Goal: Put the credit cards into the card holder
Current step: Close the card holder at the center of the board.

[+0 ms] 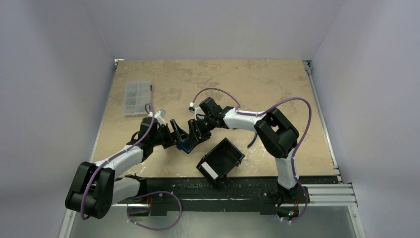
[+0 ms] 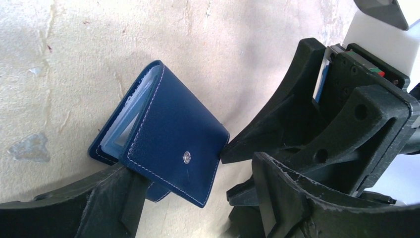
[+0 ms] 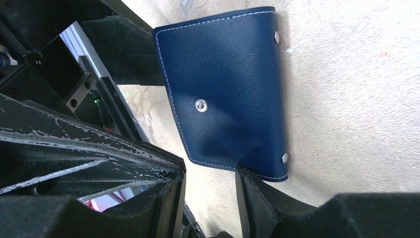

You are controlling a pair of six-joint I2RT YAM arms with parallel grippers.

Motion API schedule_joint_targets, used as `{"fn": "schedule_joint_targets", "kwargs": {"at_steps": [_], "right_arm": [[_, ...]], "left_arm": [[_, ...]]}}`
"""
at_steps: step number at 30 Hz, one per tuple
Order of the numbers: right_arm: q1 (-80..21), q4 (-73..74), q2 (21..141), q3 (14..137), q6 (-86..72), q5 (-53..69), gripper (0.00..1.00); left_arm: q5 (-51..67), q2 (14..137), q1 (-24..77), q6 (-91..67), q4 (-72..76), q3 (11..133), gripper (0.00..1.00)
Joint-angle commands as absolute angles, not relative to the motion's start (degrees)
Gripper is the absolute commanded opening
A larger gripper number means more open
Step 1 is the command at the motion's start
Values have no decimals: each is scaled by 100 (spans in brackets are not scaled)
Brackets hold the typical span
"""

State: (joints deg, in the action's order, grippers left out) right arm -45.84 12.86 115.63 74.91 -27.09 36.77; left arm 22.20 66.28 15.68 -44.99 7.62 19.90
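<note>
Grippers crowd the holder (image 2: 173,134) near the middle of the table (image 1: 247,84). It sits just up and left of the black tray (image 1: 220,161) and well apart from the clear box (image 1: 137,97). The left gripper (image 2: 190,166) stands wide with the holder between its fingers. One lower edge of the holder lies over the near finger (image 2: 74,208), and nothing is clamped. The right gripper (image 3: 212,173) stands about half apart and clamps nothing that can be seen. Its far finger (image 3: 257,198) touches the cover's edge, where the material creases.

The main risk from here is probably a shove. If the right finger presses further, the propped holder could slide off the left finger, flip flat or fold shut, closing its pockets. The two grippers are nearly touching, so a careless move by either could knock them together. If the wide jaws close on the tilted cover, they might catch only one flap and drag the holder. No cards show in any view, so an arm may have to leave, and the holder would then have nothing steadying it.

The holder is dark navy with a fine grain and pale stitching round its edges. A small silver snap sits mid-cover and two studs sit along one side. It is slightly ajar and tilted, and lighter, shiny blue pockets show in the gap.
</note>
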Motion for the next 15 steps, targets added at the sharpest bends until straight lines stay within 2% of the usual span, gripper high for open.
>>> {"fn": "schedule_joint_targets", "kwargs": {"at_steps": [1, 15], "right_arm": [[-4614, 1116, 11622, 7742, -2684, 3612, 49], [-4614, 1028, 11893, 7888, -2836, 3544, 49]], "left_arm": [[3165, 6620, 1591, -4794, 1142, 1846, 76], [4156, 6444, 1591, -5164, 1145, 1704, 69]]}}
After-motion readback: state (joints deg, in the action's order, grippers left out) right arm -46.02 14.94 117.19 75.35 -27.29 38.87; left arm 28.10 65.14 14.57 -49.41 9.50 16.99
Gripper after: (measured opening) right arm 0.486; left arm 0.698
